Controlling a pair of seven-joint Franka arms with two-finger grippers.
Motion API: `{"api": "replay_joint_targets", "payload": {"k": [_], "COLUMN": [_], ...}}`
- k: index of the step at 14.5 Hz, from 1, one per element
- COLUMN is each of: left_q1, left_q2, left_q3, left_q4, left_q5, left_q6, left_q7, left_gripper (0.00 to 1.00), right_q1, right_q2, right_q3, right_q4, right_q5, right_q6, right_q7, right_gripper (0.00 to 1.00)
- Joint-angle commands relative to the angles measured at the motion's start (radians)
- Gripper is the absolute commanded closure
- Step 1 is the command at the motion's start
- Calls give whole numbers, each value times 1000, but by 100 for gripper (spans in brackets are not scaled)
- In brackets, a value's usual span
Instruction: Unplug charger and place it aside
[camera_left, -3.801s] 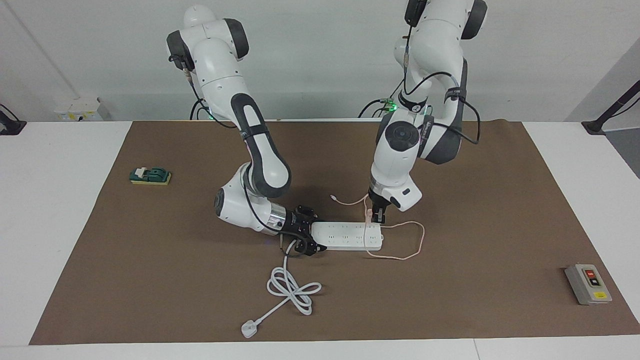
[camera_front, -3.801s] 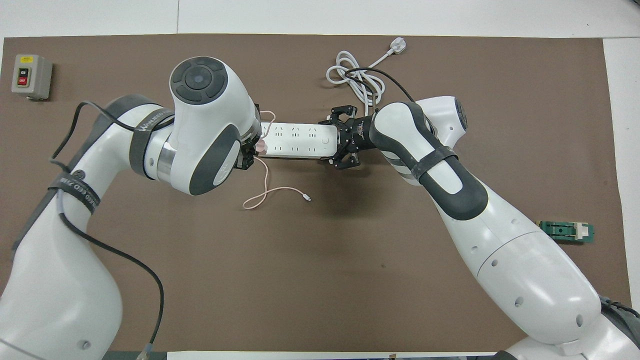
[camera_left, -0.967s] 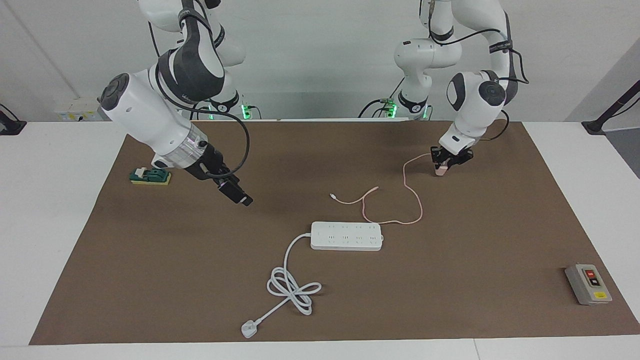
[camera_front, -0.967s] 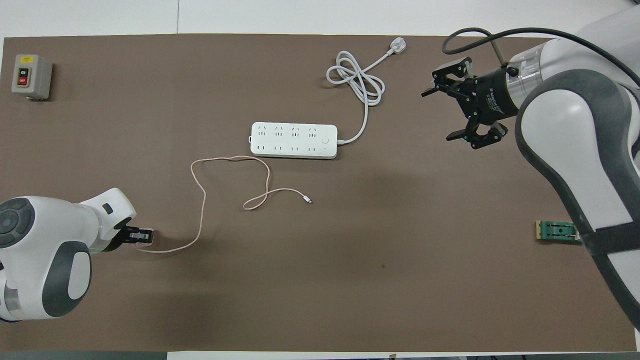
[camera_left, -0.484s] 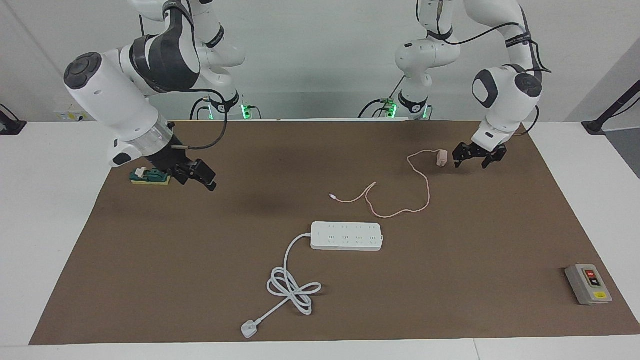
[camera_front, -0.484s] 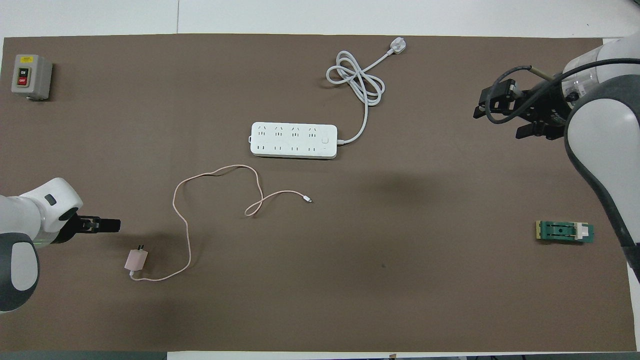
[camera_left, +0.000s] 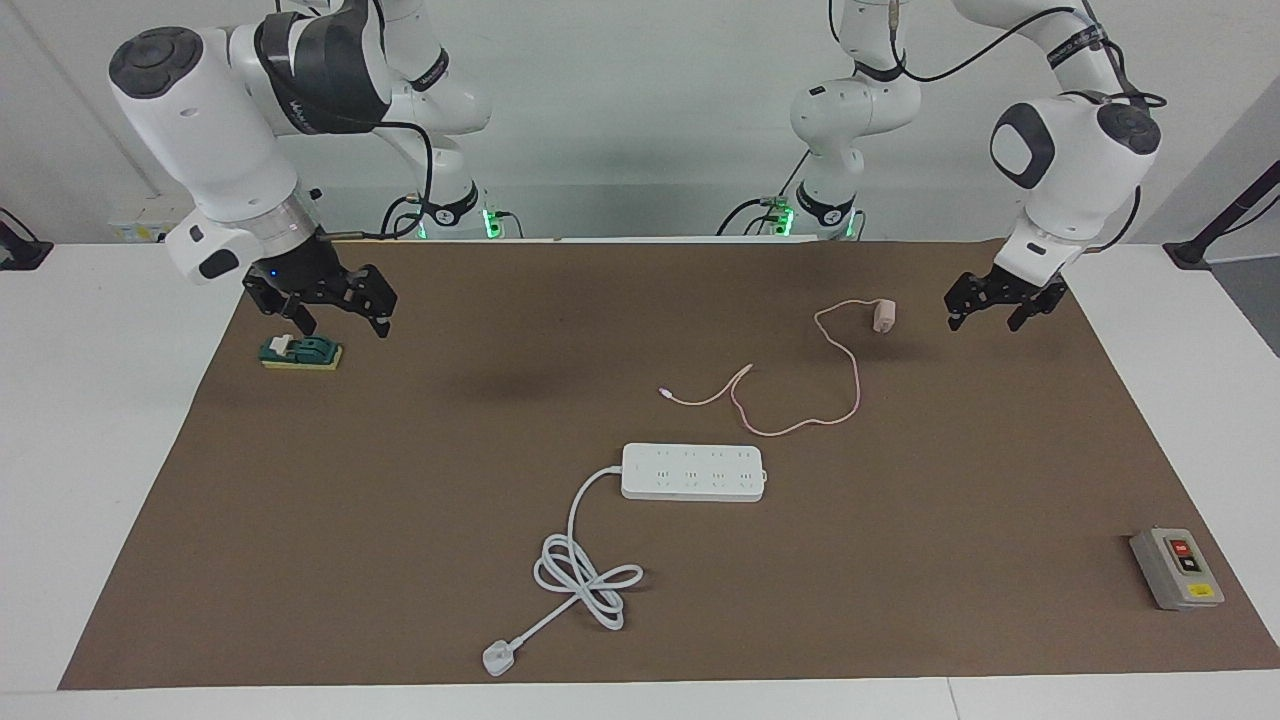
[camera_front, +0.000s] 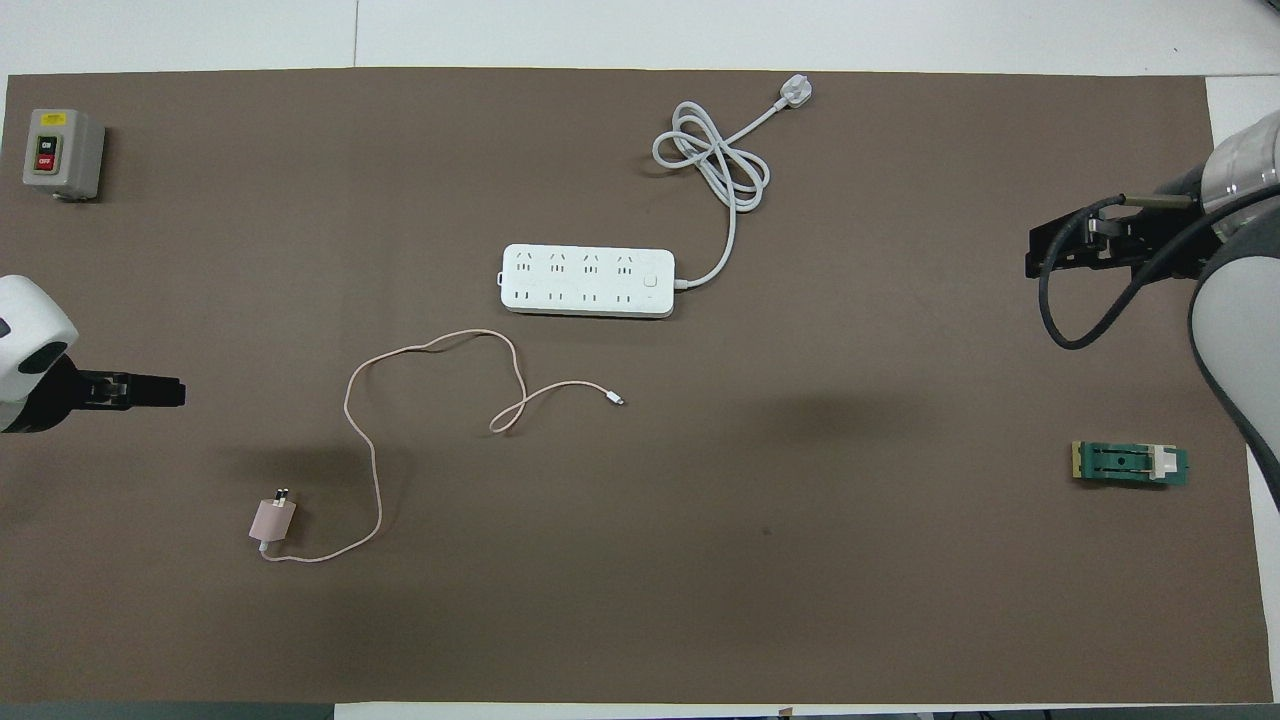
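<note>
The charger (camera_left: 883, 316) is a small pale pink cube. It lies loose on the brown mat, nearer to the robots than the power strip (camera_left: 693, 472) and toward the left arm's end. It also shows in the overhead view (camera_front: 272, 519). Its thin pink cable (camera_left: 800, 425) curls across the mat to a free end near the strip, whose sockets are bare. My left gripper (camera_left: 985, 315) is open and empty in the air beside the charger, apart from it. My right gripper (camera_left: 343, 318) is open and empty in the air, farther from the robots than the green block (camera_left: 301, 351).
The strip's thick white cord (camera_left: 585, 575) lies coiled with its plug near the mat's edge farthest from the robots. A grey switch box (camera_left: 1177, 568) stands at the mat's corner at the left arm's end. The green block sits at the right arm's end.
The left gripper pulled the charger from the strip, carried it toward the left arm's end, let it go and drew away. The right gripper left the strip and withdrew up toward the right arm's end.
</note>
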Motion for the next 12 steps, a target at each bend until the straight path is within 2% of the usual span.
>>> {"api": "replay_joint_targets", "payload": {"k": [1, 3, 6, 7, 10, 12], "left_q1": [-4, -7, -28, -31, -91, -178], "left_q2": [23, 38, 148, 172, 199, 206], "left_q3": [-5, -11, -15, -18, -22, -6], "left_q4": [153, 272, 528, 576, 615, 620], "left_q5": [-11, -8, 25, 28, 33, 80], "left_q6": [-143, -241, -444, -461, -435, -441], "left_q7": [-91, -163, -177, -177, -179, -177], "left_gripper": [0, 0, 0, 0, 0, 0], "right_q1": [-29, -38, -38, -38, -37, -37], "right_q2": [-53, -90, -121, -129, -144, -169], "right_q3": [11, 13, 11, 11, 13, 14], "right_q4": [-19, -20, -20, -22, -25, -28], "right_q5": [-50, -53, -54, -54, -68, -68], "right_q6": [-44, -96, -148, -151, -191, -203], "right_q7": [-96, -113, -113, -115, -112, -112], "right_gripper": [0, 0, 0, 0, 0, 0]}}
